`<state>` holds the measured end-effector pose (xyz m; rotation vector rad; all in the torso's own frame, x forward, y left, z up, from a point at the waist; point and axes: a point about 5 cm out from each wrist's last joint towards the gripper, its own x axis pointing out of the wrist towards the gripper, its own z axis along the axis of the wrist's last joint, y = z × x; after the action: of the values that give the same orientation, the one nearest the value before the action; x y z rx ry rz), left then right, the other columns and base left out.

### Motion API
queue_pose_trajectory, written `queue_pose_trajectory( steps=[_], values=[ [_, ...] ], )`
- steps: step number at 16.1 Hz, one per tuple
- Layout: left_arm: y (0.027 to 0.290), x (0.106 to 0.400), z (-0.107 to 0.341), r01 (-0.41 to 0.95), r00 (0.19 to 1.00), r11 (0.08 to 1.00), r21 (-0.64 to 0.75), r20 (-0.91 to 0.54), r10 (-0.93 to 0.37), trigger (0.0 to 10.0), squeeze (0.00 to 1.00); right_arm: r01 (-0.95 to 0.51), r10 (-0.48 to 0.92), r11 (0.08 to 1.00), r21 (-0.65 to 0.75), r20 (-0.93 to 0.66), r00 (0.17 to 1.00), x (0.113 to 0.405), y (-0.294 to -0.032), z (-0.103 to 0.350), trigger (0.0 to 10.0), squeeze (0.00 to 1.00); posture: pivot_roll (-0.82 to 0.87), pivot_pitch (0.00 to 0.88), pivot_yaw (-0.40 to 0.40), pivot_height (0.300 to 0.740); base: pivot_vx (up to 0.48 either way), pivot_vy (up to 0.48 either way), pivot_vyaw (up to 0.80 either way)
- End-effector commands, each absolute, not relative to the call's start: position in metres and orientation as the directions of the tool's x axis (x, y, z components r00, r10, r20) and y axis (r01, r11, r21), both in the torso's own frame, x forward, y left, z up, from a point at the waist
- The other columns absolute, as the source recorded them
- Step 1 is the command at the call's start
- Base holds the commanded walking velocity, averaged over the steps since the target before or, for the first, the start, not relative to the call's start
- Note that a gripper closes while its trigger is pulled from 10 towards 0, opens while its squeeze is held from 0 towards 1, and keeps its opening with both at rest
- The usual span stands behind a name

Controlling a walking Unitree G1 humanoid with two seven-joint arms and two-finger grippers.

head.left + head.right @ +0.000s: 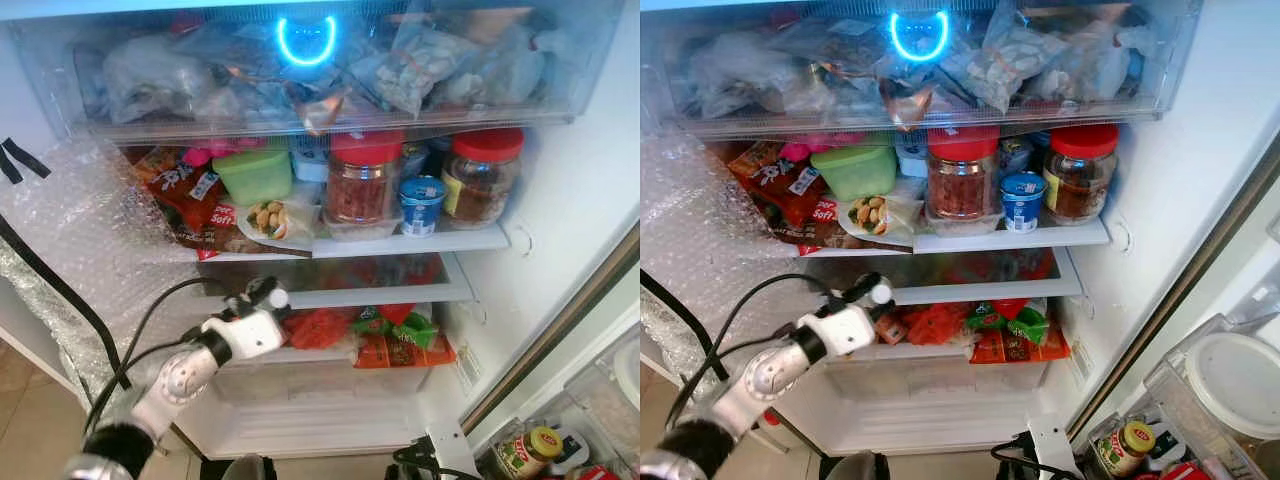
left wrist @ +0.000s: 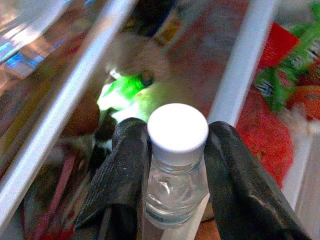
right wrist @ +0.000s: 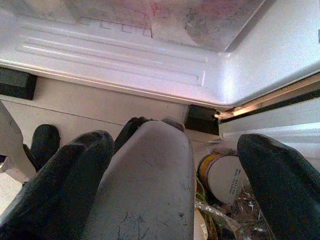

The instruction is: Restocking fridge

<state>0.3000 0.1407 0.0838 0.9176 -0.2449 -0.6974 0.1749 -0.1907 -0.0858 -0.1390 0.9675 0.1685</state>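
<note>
The left gripper (image 2: 175, 165) pinches a small water bottle (image 2: 176, 150) below its white cap, carrying it tipped well over toward the fridge's lower shelf (image 1: 400, 294), while the right gripper (image 3: 175, 190), fingers spread, hangs idle below it.

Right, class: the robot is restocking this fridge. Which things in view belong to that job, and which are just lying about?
Part of the job:
- water bottle, white cap, gripped by the left tool
- open fridge, lower shelf

Just lying about:
- red-lidded jars
- green tub
- blue cup
- bubble wrap
- jar in the door bin

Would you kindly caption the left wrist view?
Left pincer holding a white-capped clear bottle before fridge shelves.
</note>
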Motion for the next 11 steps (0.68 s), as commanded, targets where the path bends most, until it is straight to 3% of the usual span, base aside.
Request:
queue_pose_trajectory(
  steps=[1, 6, 10, 11],
  values=[
    [0.138, 0.299, 0.074, 0.483, 0.72, 0.28, 0.83, -0.194, -0.667, 10.0, 0.0, -0.178, 0.064, 0.983, -0.044, -0.826, 0.561, 0.176, -0.193, -0.085, 10.0, 0.0, 0.01, 0.0, 0.01, 0.647, 0.0, 0.0, 0.0],
    [0.147, 0.313, 0.064, 0.467, 0.709, -0.004, 0.884, -0.377, -0.596, 10.0, 0.0, -0.156, 0.059, 0.987, -0.037, -0.822, 0.567, 0.176, -0.191, -0.085, 10.0, 0.0, 0.0, 0.0, 0.026, 0.647, 0.0, 0.0, 0.0],
    [0.175, 0.329, 0.055, 0.454, 0.789, -0.143, 0.88, -0.471, -0.394, 10.0, 0.0, -0.144, 0.055, 0.989, -0.033, -0.821, 0.568, 0.176, -0.19, -0.086, 10.0, 0.0, -0.01, 0.0, 0.041, 0.647, 0.0, 0.0, 0.0],
    [0.178, 0.331, 0.056, 0.448, 0.805, -0.135, 0.884, -0.464, -0.369, 10.0, 0.0, -0.14, 0.053, 0.99, -0.032, -0.821, 0.568, 0.176, -0.19, -0.086, 10.0, 0.0, -0.01, 0.0, 0.043, 0.647, 0.0, 0.0, 0.0]
  ],
)
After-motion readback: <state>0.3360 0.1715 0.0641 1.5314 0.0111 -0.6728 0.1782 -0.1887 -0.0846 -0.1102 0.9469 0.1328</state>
